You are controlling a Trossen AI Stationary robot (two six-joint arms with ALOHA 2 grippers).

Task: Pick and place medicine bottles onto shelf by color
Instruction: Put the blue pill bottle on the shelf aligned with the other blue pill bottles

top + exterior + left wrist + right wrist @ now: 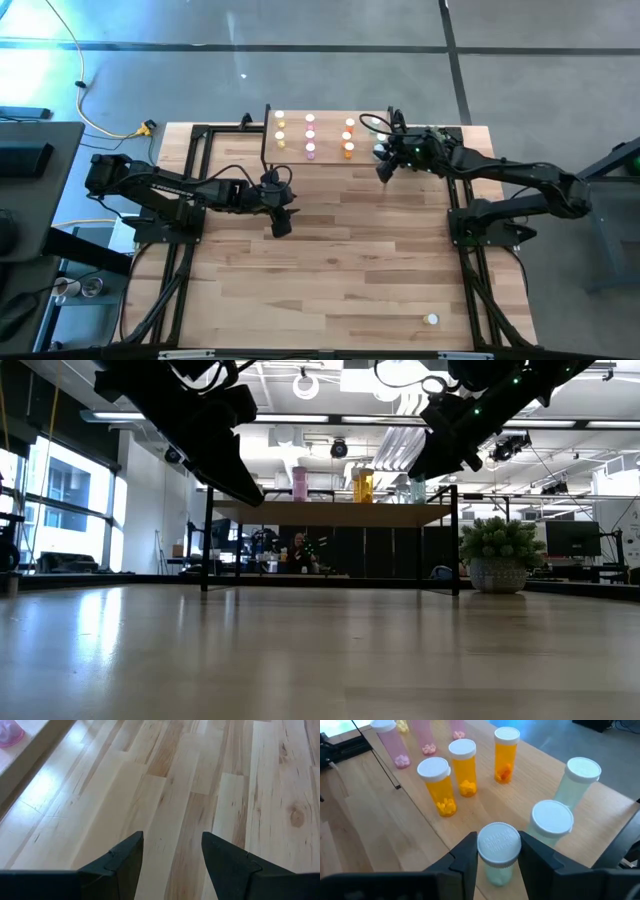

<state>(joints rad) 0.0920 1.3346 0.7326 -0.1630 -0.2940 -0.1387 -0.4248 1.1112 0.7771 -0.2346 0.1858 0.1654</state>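
- The right gripper (498, 862) sits over the right end of the shelf (330, 128), its two dark fingers clamped on the sides of a pale green bottle (497, 852) with a white ribbed cap.
- The held green bottle stands upright at the front edge of the shelf board; whether its base touches the wood is hidden.
- Just beside it stand two more green bottles (551, 822), both upright with white caps, one behind the other toward the shelf's far corner.
- Three orange bottles (462, 767) stand in a row on the shelf next to the green ones, each with pills visible inside.
- Beyond the orange row are pink bottles (392, 742), and in the high view a yellow row (280, 128) lies nearest the shelf's left end.
- The left gripper (281, 222) hangs over the bare wooden tabletop (340, 260), well apart from the shelf, its fingers (122, 865) spread apart with nothing between them.
- One lone bottle (431, 320) with a white cap stands on the tabletop near the front right corner, far from both grippers.
- In the low view a potted green plant (498, 555) stands to the right of the shelf's black leg.
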